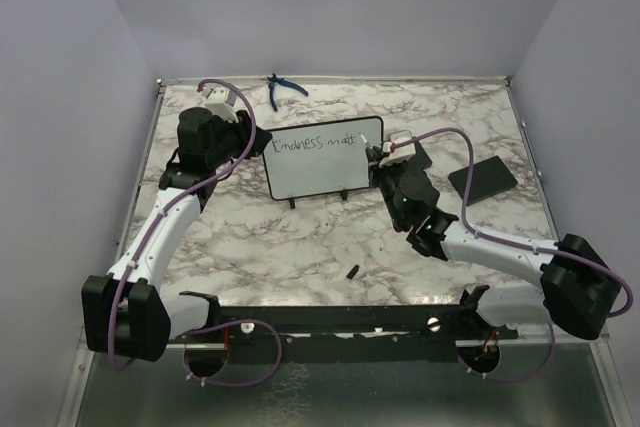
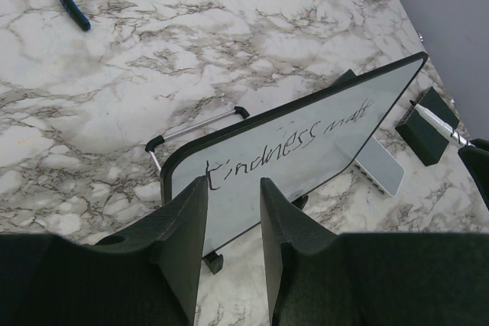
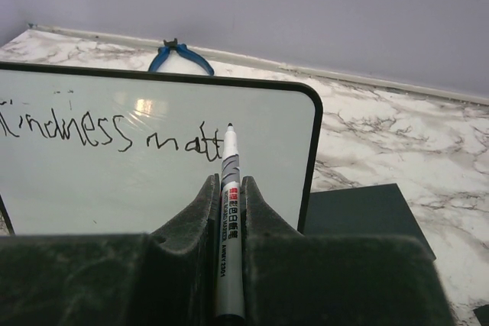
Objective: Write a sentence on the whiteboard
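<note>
The whiteboard (image 1: 325,172) stands tilted on its black feet at mid table. The sentence (image 1: 315,143) on it reads "Kindness matt" in one line, also in the left wrist view (image 2: 290,146) and the right wrist view (image 3: 99,131). My right gripper (image 3: 229,185) is shut on a white marker (image 3: 230,211). The marker's black tip sits at the board just right of the last "t". In the top view this gripper (image 1: 385,155) is at the board's right edge. My left gripper (image 2: 233,188) is open, its fingers at the board's upper left corner.
Blue pliers (image 1: 283,89) lie at the back edge behind the board. A flat black pad (image 1: 483,177) lies to the right. A small black cap (image 1: 353,270) lies on the marble near the front. A pale grey block (image 2: 380,166) lies behind the board.
</note>
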`<state>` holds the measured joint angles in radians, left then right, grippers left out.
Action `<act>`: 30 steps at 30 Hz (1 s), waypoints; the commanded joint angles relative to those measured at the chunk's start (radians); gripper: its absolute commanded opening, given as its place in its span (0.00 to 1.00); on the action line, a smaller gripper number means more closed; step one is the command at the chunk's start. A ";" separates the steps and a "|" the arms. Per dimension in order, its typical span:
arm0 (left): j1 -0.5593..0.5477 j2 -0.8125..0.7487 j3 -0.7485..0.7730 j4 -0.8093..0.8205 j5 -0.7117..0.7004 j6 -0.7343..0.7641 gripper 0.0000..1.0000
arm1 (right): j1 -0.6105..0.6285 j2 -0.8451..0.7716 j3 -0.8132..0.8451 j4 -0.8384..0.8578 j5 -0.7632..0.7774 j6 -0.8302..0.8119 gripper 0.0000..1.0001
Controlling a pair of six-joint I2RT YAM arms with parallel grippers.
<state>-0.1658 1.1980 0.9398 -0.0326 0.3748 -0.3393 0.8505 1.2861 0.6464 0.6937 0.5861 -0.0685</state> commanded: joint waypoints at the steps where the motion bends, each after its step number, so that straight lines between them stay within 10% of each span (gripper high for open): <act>1: -0.005 -0.025 -0.010 0.007 0.008 0.008 0.35 | -0.004 -0.033 -0.022 -0.042 -0.005 0.002 0.00; 30: -0.005 -0.046 -0.024 0.009 -0.037 0.025 0.35 | -0.162 -0.176 -0.070 -0.105 -0.368 0.037 0.00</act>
<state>-0.1658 1.1770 0.9333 -0.0322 0.3637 -0.3313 0.7158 1.1332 0.5819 0.6212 0.3237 -0.0513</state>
